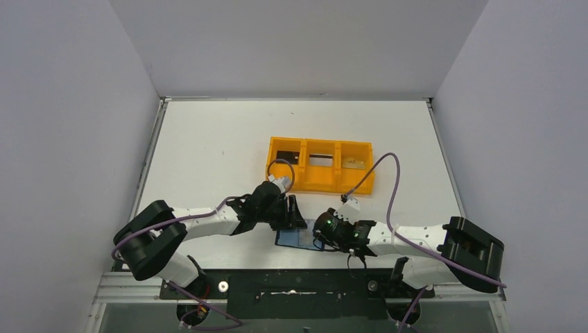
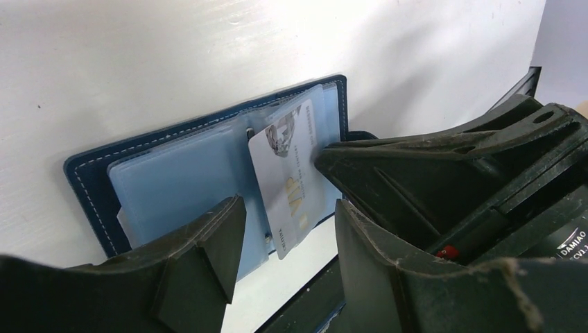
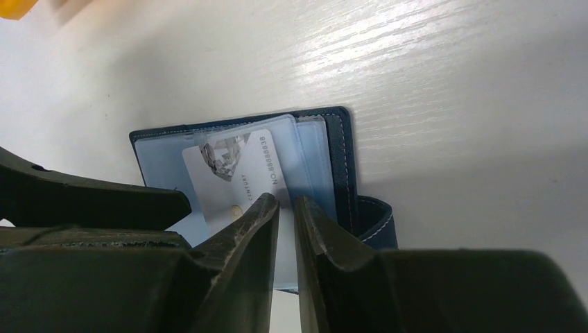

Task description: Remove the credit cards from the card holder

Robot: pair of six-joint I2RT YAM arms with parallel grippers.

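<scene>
Now my left gripper [image 2: 288, 208] has its jaws apart, flanking the white credit card [image 2: 288, 173]'s free end. On my right gripper [image 3: 286, 205] the jaws nearly meet at its edge. I can't tell if they grip.

The card holder [image 2: 87, 182] looks like matt navy leather with pale stitching, its inner sleeves [image 2: 173, 187] clear glossy plastic holding a smooth pale plastic card [image 2: 288, 187], on a white, faintly grained, sheeny desk [image 3: 451, 83].

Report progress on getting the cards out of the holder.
Done: card holder lies open. Underway: one white card sticks partway out of its sleeve; right hand nearly shut at its edge, left hand open by the holder. Left: pull it free; further cards, if any, are hidden.
</scene>
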